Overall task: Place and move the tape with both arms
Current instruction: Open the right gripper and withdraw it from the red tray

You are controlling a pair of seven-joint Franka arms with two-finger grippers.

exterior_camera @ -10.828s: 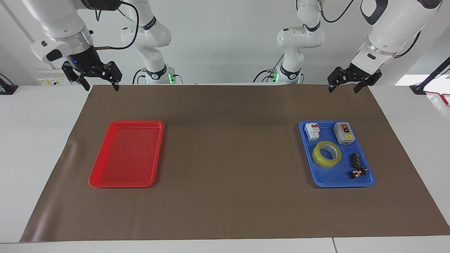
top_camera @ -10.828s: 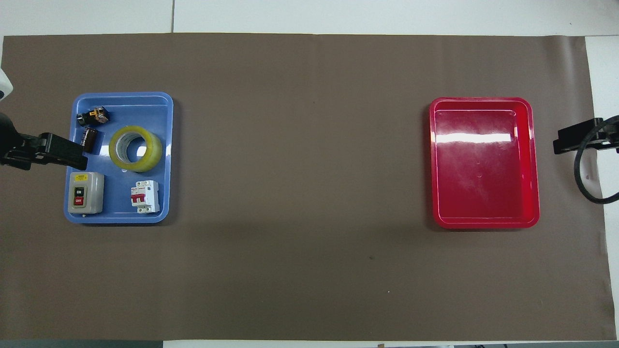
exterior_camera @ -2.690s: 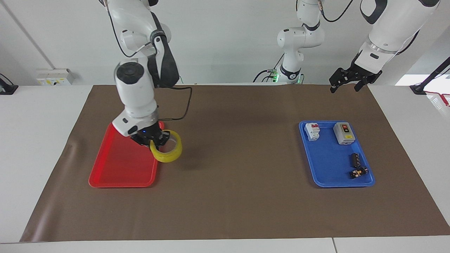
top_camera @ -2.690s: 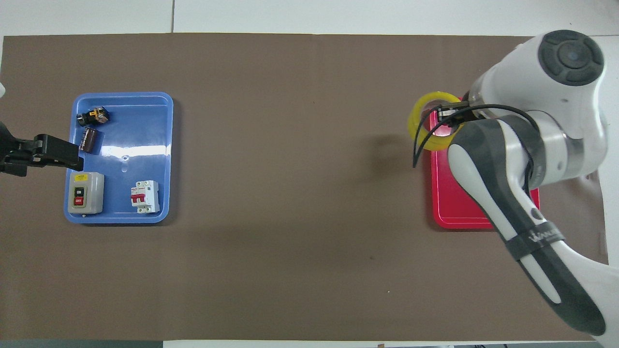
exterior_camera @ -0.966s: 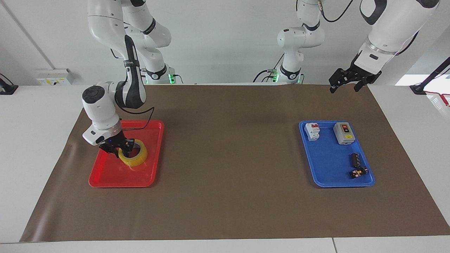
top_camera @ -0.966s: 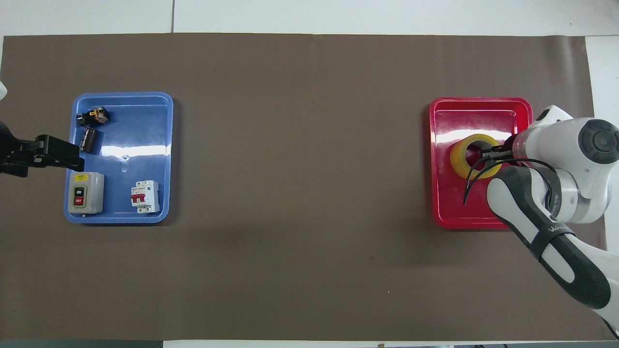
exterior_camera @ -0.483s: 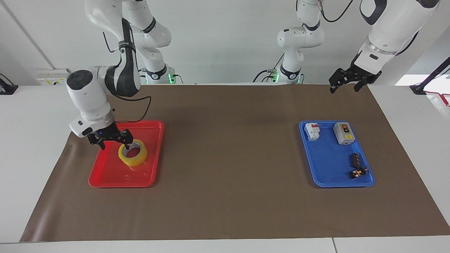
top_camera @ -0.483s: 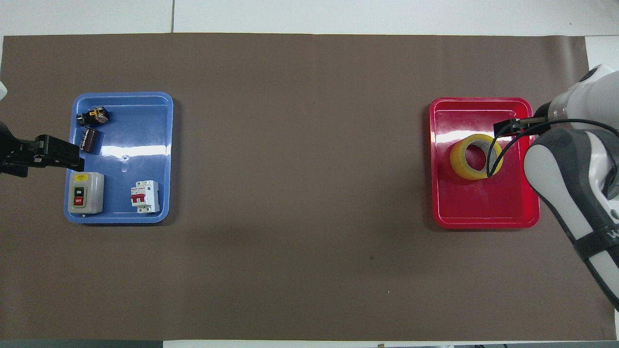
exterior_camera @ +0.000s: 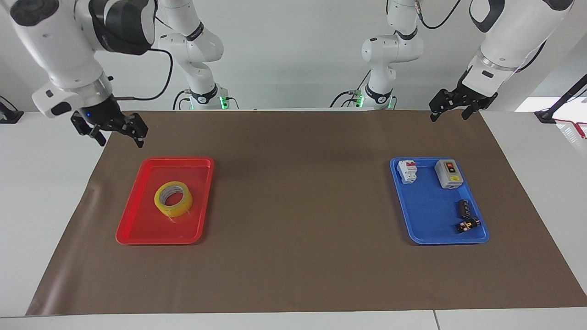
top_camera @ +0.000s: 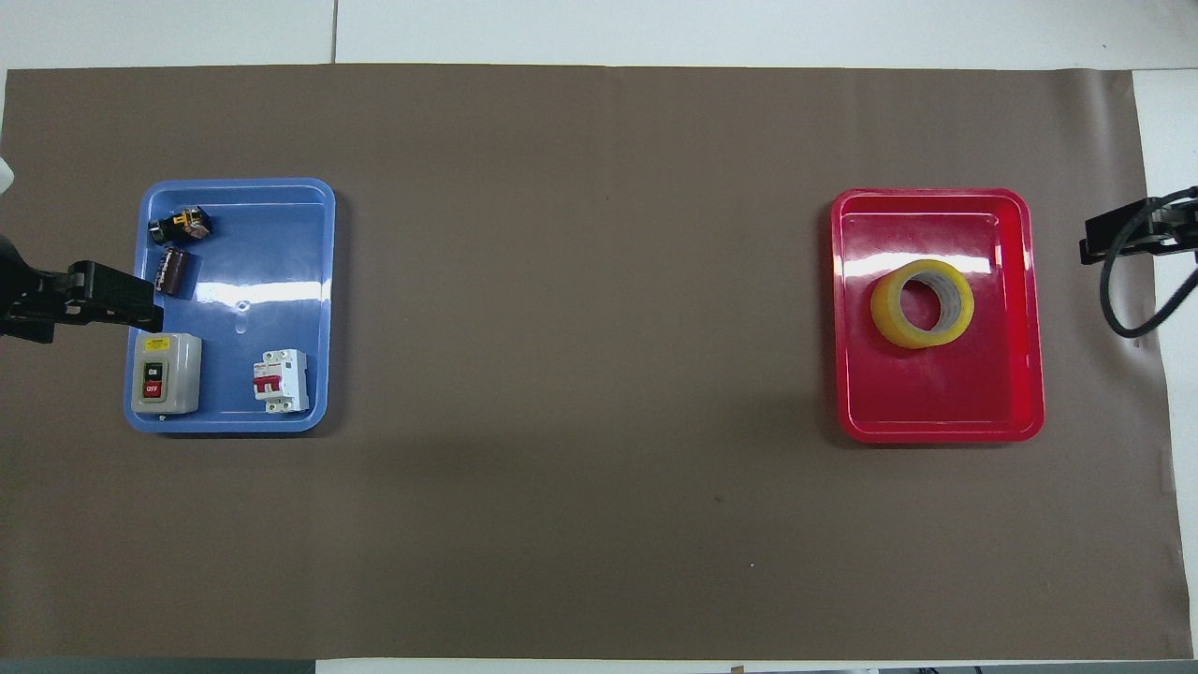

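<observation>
Brown paper matting (exterior_camera: pixel 293 215) covers most of the white table (exterior_camera: pixel 41 206), and everything else sits on it or hangs over it. Two trays lie well apart at the table's ends. At the right arm's end is the red tray (exterior_camera: pixel 137 220), and the tape (exterior_camera: pixel 173 199) lies flat in it, roughly at its middle, hole upward, with nothing touching it. At the left arm's end is the blue tray (exterior_camera: pixel 426 215). In its part nearer the robots stand a grey on/off switch box (exterior_camera: pixel 447 173) and a white circuit breaker with a red lever (exterior_camera: pixel 407 171), side by side but apart. Farther from the robots, along the tray's outer edge, lie a dark cylindrical capacitor (exterior_camera: pixel 464 208) and a small black push-button part (exterior_camera: pixel 467 225), close together.

Right gripper (exterior_camera: pixel 117 133) hangs in the air at the mat's side, clear of the red tray, with its fingers spread apart and nothing between them. Left gripper (exterior_camera: pixel 448 113) waits raised by the blue tray's outer edge, its fingers likewise parted and holding nothing.
</observation>
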